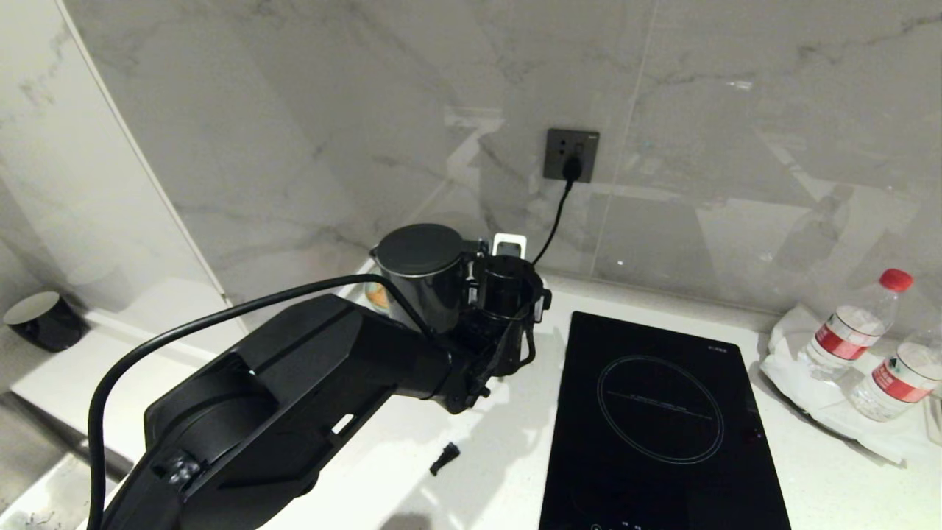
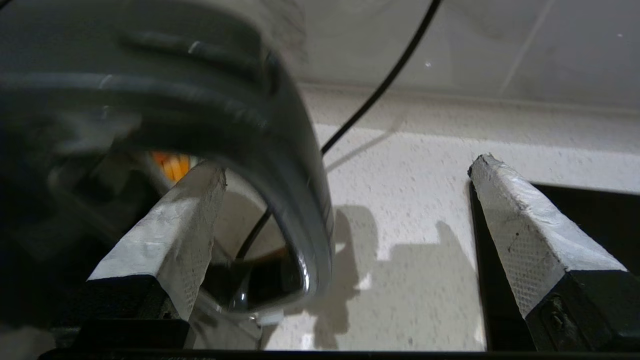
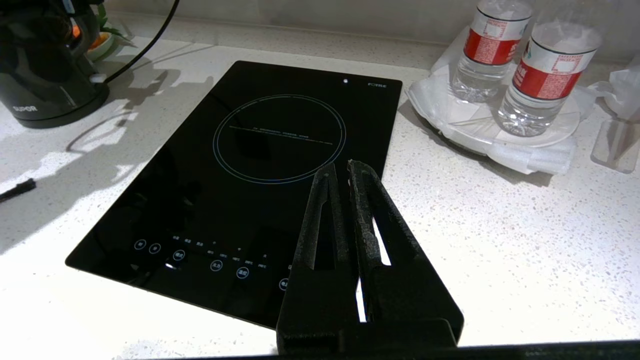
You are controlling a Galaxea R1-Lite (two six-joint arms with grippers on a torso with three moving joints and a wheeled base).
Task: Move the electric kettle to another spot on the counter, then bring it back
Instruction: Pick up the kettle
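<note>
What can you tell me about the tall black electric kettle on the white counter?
The tall glossy black cylindrical electric kettle stands upright on the white speckled counter, near the marble wall. It has a flat dark-grey lid, a loop handle and small white lettering. The open left gripper straddles that handle without closing on it.

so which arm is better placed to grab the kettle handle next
Left. The left gripper is open at the electric kettle, one of its fingers already through the handle loop. The right gripper is shut, parked over the cooktop, well away from it.
</note>
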